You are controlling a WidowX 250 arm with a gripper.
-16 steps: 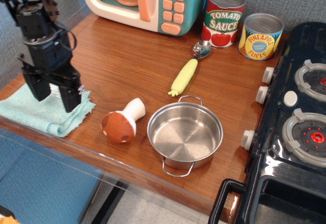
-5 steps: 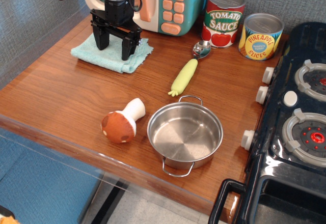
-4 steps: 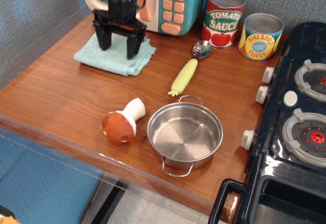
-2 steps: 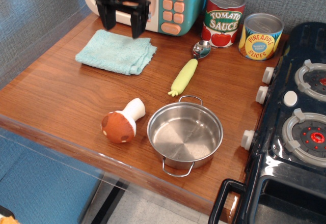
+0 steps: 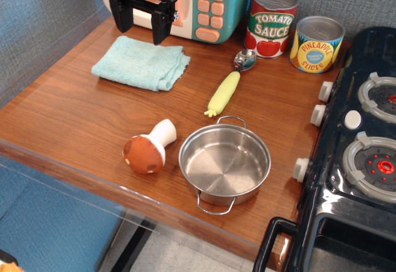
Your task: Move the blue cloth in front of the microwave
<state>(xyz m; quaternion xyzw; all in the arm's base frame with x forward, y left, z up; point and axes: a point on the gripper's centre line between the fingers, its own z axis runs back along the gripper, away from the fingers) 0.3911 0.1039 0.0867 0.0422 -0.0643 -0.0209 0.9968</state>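
Blue cloth (image 5: 142,64) now lies released at the tabletop's (image 5: 80,117) far-left corner before the microwave (image 5: 204,3); gripper (image 5: 140,23) has lifted clear, fingers open, so placement looks complete.

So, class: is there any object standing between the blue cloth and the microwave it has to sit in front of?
Nothing visible. The blue cloth lies flat on bare wood right before the microwave. Only the open end effector hangs above its far edge, not touching it.

The blue cloth (image 5: 142,65) looks like soft matt terry on the glossy wood-grain bench (image 5: 74,123), by a shiny smooth steel pot (image 5: 224,164) and glossy plastic microwave (image 5: 213,6).
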